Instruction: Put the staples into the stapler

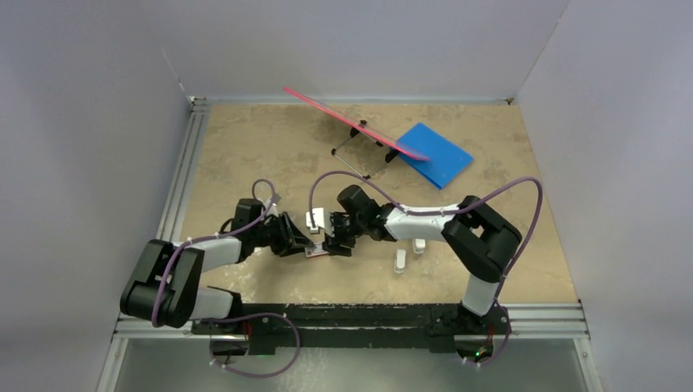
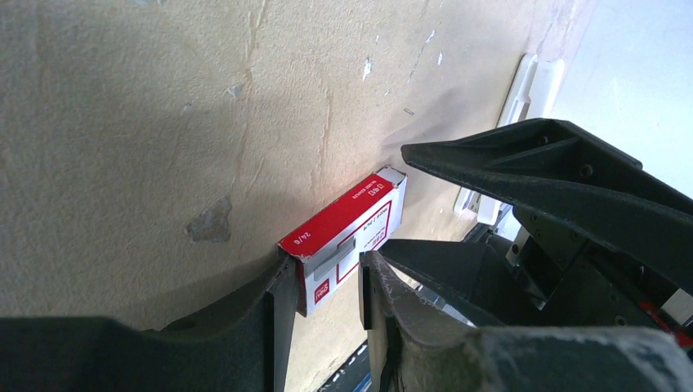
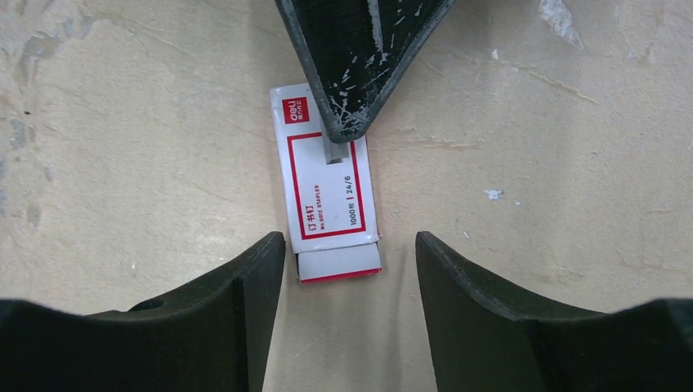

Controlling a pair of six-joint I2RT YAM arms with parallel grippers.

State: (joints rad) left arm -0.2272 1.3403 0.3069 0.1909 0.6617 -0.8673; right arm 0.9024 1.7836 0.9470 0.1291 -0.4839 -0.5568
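Right gripper [image 3: 350, 245] hung wide open low over the table [image 3: 122, 122], its fingers flanking the near end of the staple box [image 3: 331, 188], gripping nothing. Left gripper [image 2: 325, 273] was narrowed onto the box's far end, pinching it. The box lay flat, its inner tray [image 3: 339, 264] protruding slightly.

My fingers [image 3: 237, 327] are matt black plastic, faintly grainy. The staple box [image 3: 331, 192] is smooth printed cardboard, slightly glossy. The table [image 3: 122, 122] looks matt, mottled, chipped.
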